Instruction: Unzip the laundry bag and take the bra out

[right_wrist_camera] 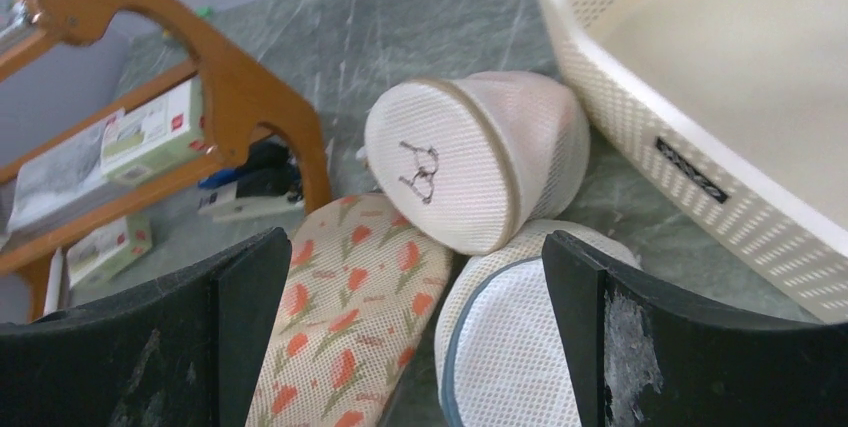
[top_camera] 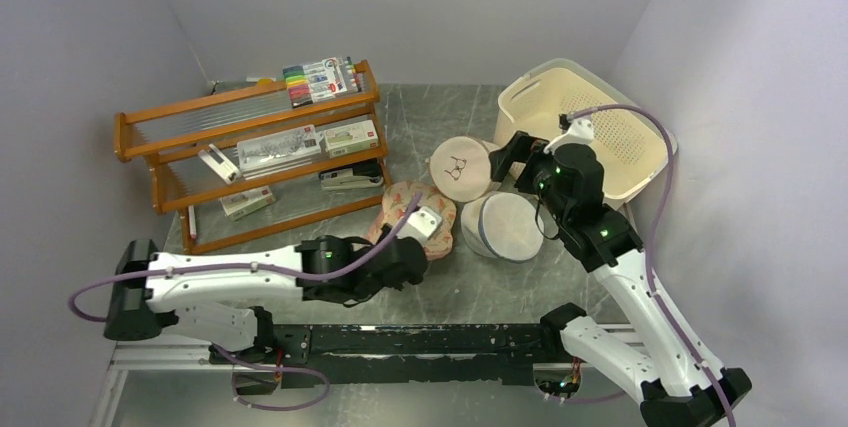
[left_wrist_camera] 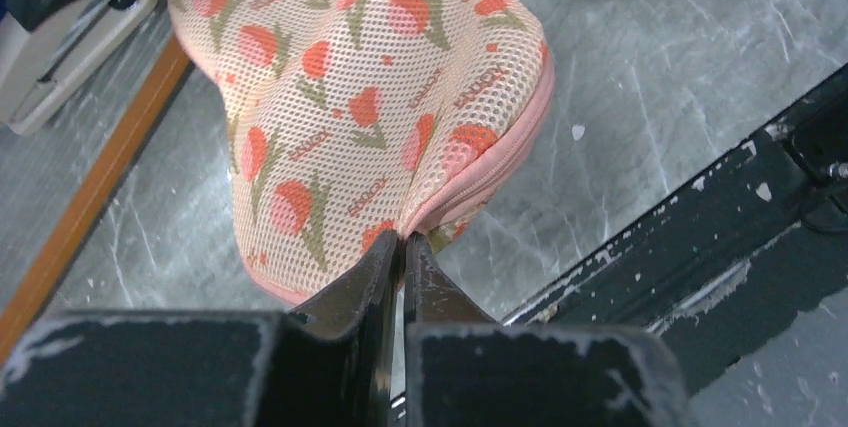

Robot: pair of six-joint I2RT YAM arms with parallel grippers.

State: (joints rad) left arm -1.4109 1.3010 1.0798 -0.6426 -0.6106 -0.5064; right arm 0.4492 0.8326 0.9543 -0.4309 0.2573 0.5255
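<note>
Left gripper (left_wrist_camera: 403, 239) jaws pressed together on the pink zip edge at the near corner of the laundry bag (left_wrist_camera: 360, 97); pull tab hidden. Bag lies on tabletop (left_wrist_camera: 640, 67), zip looks closed; bra not visible. Right gripper (right_wrist_camera: 415, 239) jaws spread, holding nothing. Risk: unpinned bag may drag along instead of unzipping, or jaws slip off.

Grey marbled table (top_camera: 500, 285), pale walls (top_camera: 420, 7), wooden rack (top_camera: 122, 136)
</note>
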